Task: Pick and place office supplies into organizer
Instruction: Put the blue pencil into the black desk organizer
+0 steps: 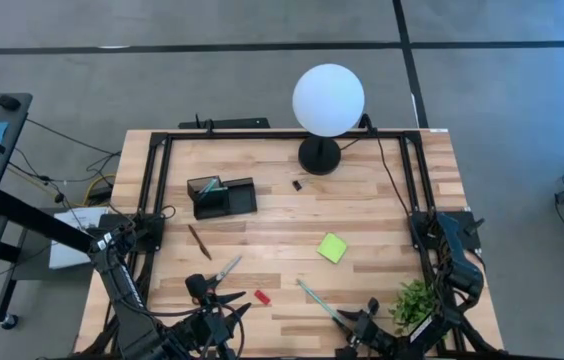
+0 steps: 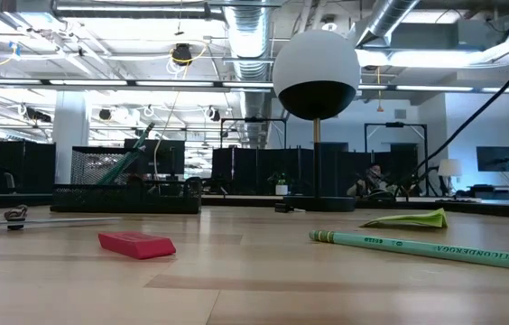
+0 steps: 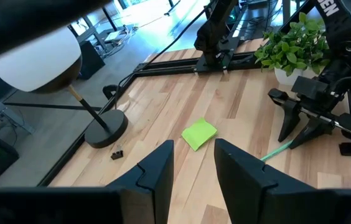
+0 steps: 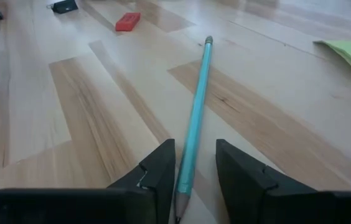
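The black organizer [image 1: 222, 195] stands at the far left with a teal pen upright in it. A brown pen [image 1: 199, 241], black-handled scissors [image 1: 224, 270], a red piece [image 1: 262, 297], a lime sticky pad [image 1: 332, 247] and a black clip [image 1: 297, 184] lie flat on the wood. My right gripper [image 4: 194, 146] is low at the near edge and open. Its fingers stand on either side of the sharpened end of a teal pencil [image 4: 195, 118], with gaps showing on both sides. My left gripper [image 3: 194, 146] hangs open above the near left, with nothing between its fingers.
A white globe lamp [image 1: 329, 98] on a round black base [image 1: 319, 155] stands at the far middle. A small potted plant [image 1: 414, 300] sits by my right arm at the near right. Black frame rails [image 1: 157, 180] run along the table's sides.
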